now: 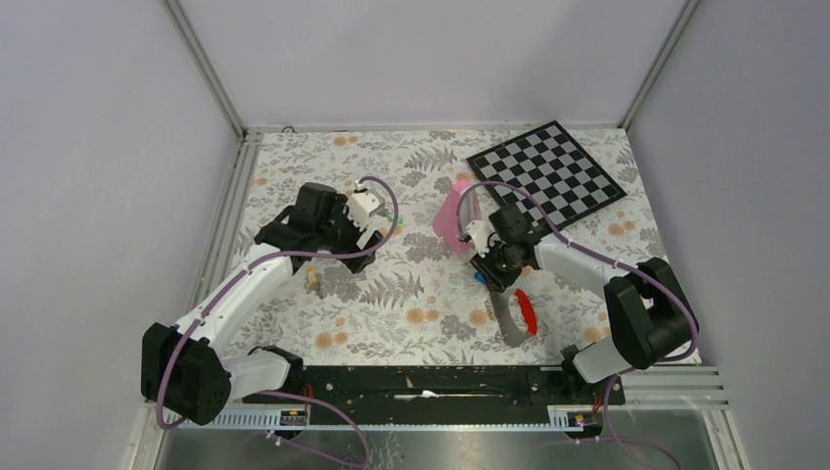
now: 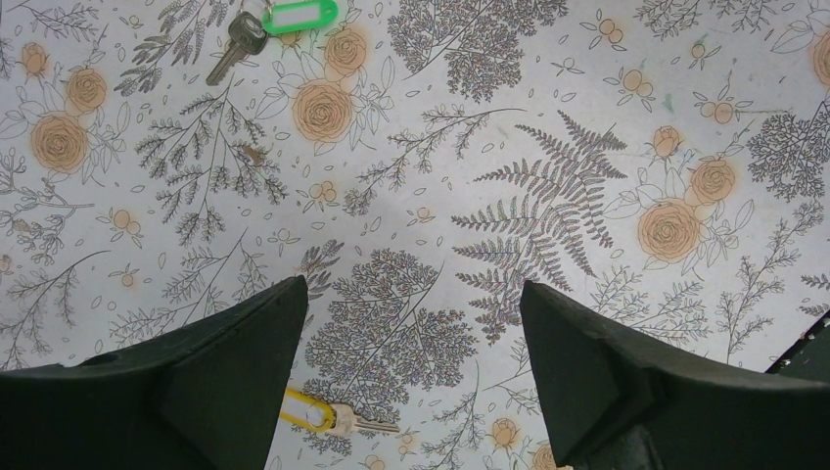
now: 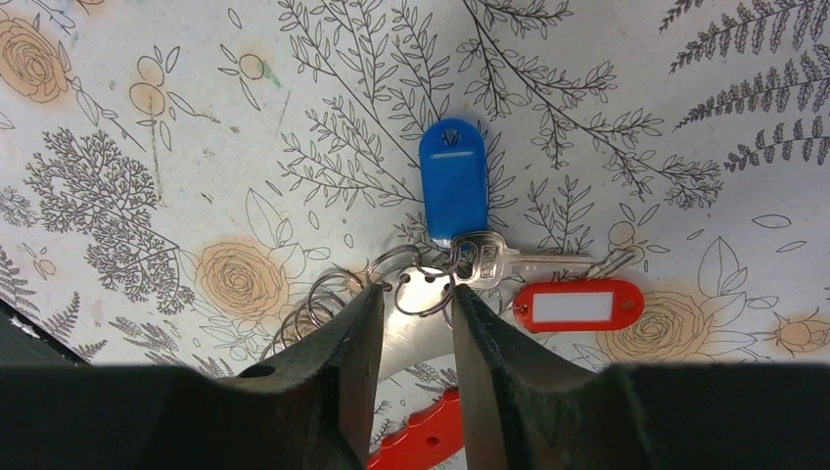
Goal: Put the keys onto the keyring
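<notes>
Straddling a small split ring (image 3: 423,294) on the tabletop (image 3: 147,196): the right jaws, narrowed to a slim gap, with the ring lying between the fingertips (image 3: 367,304); whether they are actually pinching it cannot be told. Fanning outward from that ring: blue tag (image 3: 453,181) pointing straight away from the jaws, silver key (image 3: 509,262) and red tag (image 3: 577,305) lying crosswise to the right. Keyring (image 1: 505,325) is resting just under and behind these jaws, long axis running back toward the right arm's base, red bar (image 3: 421,446) showing below the fingertips; the right arm is sitting far nearer. Left jaws are hanging wide apart, gripping nothing, yellow-tagged key (image 2: 311,411) lying near, green-tagged key (image 2: 294,17) farther off. Pink pyramid (image 1: 452,220) and chessboard (image 1: 548,176) are crowding the far side; open room is lying toward the middle
</notes>
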You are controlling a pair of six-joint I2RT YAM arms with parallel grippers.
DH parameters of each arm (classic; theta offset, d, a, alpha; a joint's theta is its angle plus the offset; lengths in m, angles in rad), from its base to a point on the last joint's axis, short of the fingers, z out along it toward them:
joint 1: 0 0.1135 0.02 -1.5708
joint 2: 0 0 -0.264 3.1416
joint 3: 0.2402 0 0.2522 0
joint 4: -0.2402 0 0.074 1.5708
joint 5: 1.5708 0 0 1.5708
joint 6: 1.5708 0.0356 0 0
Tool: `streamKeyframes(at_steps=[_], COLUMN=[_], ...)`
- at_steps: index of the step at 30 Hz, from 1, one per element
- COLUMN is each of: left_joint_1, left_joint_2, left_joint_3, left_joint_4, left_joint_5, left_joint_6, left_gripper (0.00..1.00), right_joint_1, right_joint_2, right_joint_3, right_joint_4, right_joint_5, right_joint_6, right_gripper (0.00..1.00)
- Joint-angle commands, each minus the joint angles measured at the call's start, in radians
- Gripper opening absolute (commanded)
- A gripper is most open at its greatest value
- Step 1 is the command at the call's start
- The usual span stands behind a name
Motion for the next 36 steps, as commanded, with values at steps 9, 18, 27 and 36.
streamKeyframes(at_steps=[9,18,27,36], left_joint_1=[-0.004,-0.004,-0.004,-0.004], left_joint_2=[-0.034,-0.024,-0.024,-0.022], left_joint_3=[-0.006,-0.001,0.003,-0.001], left_joint_4=[0.033,0.034,0.033,0.034], left_joint_5=[-0.002,0.010,0.006,0.002], left_joint_6=[0.002,0.002,-0.001,0.002], left_gripper=[0.88,0.88,0.88,0.88], right_joint_1=[-0.007,-0.003,0.025,0.074], right_joint_2=[-0.078,-0.239,-0.194,-0.235], right_joint_3=[0.011,-0.067,-0.077,-0.125], right_joint_4=[-0.037,-0.108,-0.162,-0.196], right_joint_5=[0.109,-0.122,-0.186,-0.197], right_joint_6=[-0.032,-0.132,-0.224,-0.275], right_gripper=[0.39,0.47,0.46,0.51])
